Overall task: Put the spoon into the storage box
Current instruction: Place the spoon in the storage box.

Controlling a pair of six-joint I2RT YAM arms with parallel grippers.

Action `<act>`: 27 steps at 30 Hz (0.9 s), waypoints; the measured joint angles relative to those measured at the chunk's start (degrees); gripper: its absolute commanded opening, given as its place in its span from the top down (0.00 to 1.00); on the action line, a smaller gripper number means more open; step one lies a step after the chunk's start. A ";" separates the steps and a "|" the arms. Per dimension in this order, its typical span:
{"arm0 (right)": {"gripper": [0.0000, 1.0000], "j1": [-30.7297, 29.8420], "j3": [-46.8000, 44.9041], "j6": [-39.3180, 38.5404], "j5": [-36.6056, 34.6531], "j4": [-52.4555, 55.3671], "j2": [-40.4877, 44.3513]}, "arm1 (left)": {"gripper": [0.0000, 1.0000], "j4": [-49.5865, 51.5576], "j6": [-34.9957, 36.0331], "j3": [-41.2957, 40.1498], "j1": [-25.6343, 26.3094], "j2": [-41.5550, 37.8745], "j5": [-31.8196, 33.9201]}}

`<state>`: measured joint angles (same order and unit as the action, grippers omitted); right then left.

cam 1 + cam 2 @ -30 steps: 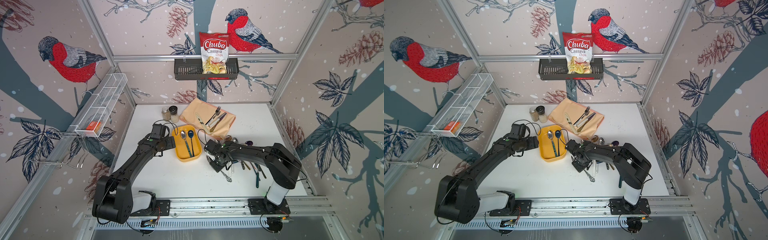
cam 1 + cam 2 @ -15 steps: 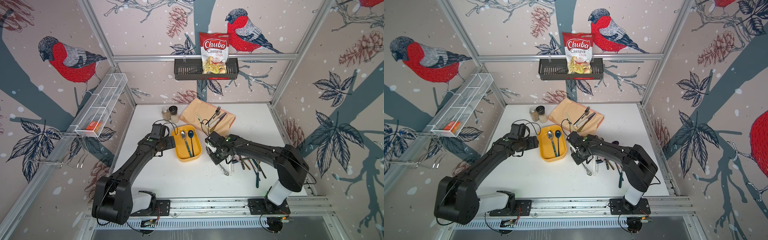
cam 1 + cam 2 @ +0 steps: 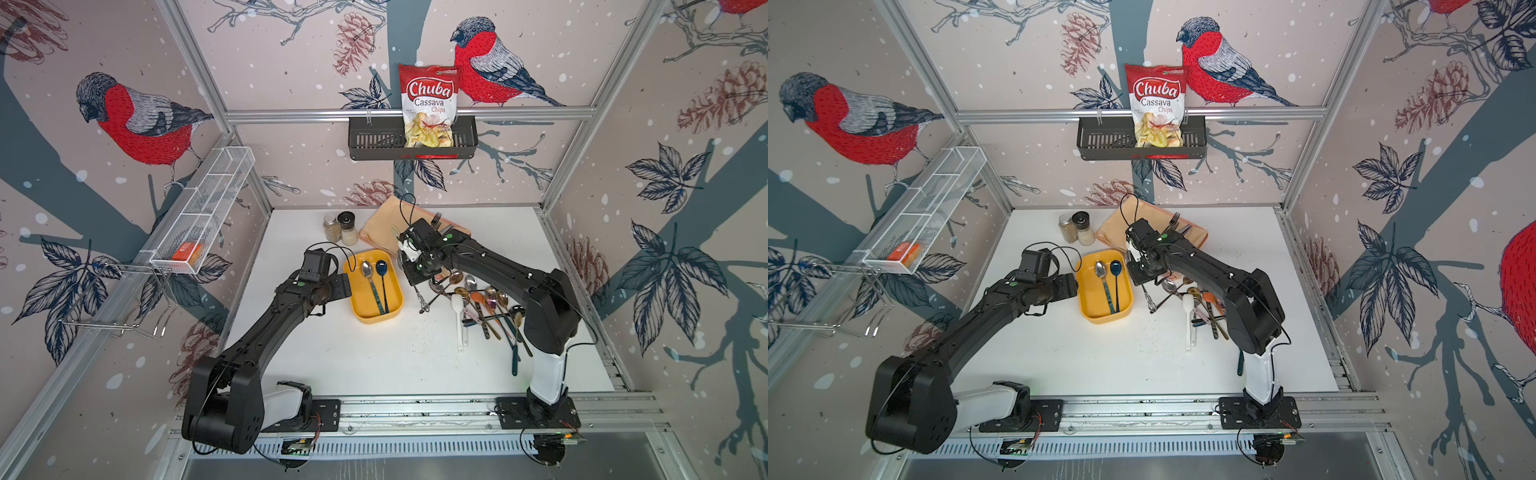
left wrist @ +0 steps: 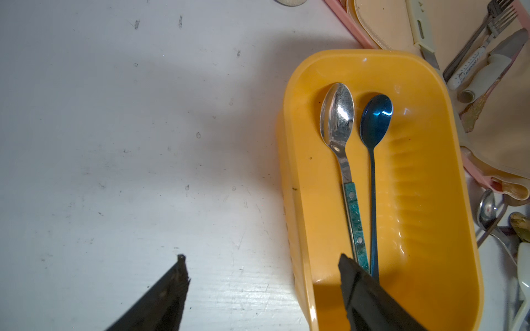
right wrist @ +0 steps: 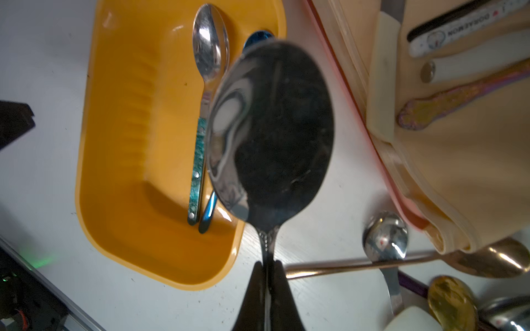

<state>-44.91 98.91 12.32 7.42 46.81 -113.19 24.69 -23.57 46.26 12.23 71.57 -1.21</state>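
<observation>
The storage box (image 3: 396,291) (image 3: 1090,295) is a shallow yellow tray at mid-table. It holds a silver spoon with a teal handle (image 4: 338,114) and a blue spoon (image 4: 375,117). My right gripper (image 5: 268,262) (image 3: 411,275) is shut on the neck of a large silver spoon (image 5: 269,129). The bowl of this spoon hangs over the box's edge (image 5: 120,143) on the cloth side, and its ornate handle (image 3: 420,296) (image 3: 1148,299) trails toward the front. My left gripper (image 4: 261,258) (image 3: 343,286) is open and straddles the box's other long wall (image 4: 415,200), holding nothing.
A heap of spoons (image 3: 486,303) and a white spoon (image 3: 457,316) lie right of the box. A beige cloth (image 3: 382,232) with forks and knives sits behind, beside two shaker jars (image 3: 340,228). A black shelf basket (image 3: 374,143) and a white mesh basket (image 3: 203,220) hang on the walls.
My right gripper has risen from the spoon heap with the silver spoon and travelled back toward the cloth, beside the box's far end. The left arm has stayed still.
</observation>
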 measured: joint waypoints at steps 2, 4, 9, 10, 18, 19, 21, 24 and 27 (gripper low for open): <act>0.94 0.33 4.37 0.22 0.76 1.16 -3.19 | 0.16 -0.11 0.00 -0.35 0.00 -0.72 0.26; 0.94 0.63 9.38 1.18 1.29 2.73 -6.73 | 0.16 -0.52 0.02 -1.20 0.00 -1.55 0.44; 0.95 0.87 18.08 2.56 3.06 5.07 -12.96 | 0.16 -2.29 -0.02 -4.33 0.00 -3.67 1.03; 0.94 0.79 19.71 2.64 3.48 5.38 -14.08 | 0.16 -2.60 -0.02 -4.98 0.00 -4.02 1.01; 0.95 -0.83 28.24 4.13 6.36 6.16 -20.70 | 0.16 -4.55 -0.04 -6.27 0.00 -5.09 -0.17; 0.94 -0.87 28.50 4.17 6.73 6.21 -21.29 | 0.16 -4.72 -0.04 -6.27 0.00 -5.09 -0.17; 0.94 -1.11 28.65 4.48 7.17 6.21 -22.29 | 0.16 -4.70 -0.04 -6.27 0.00 -5.09 -0.15; 0.95 -1.33 28.68 5.40 7.37 6.32 -23.69 | 0.16 -4.70 -0.04 -6.25 0.00 -5.09 -0.17; 0.94 -1.62 28.68 5.88 7.37 6.45 -24.81 | 0.16 -4.70 -0.04 -6.01 0.00 -5.09 -0.17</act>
<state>-46.52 127.59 18.20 14.79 53.25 -137.99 19.99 -23.62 40.25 12.23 66.48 -1.39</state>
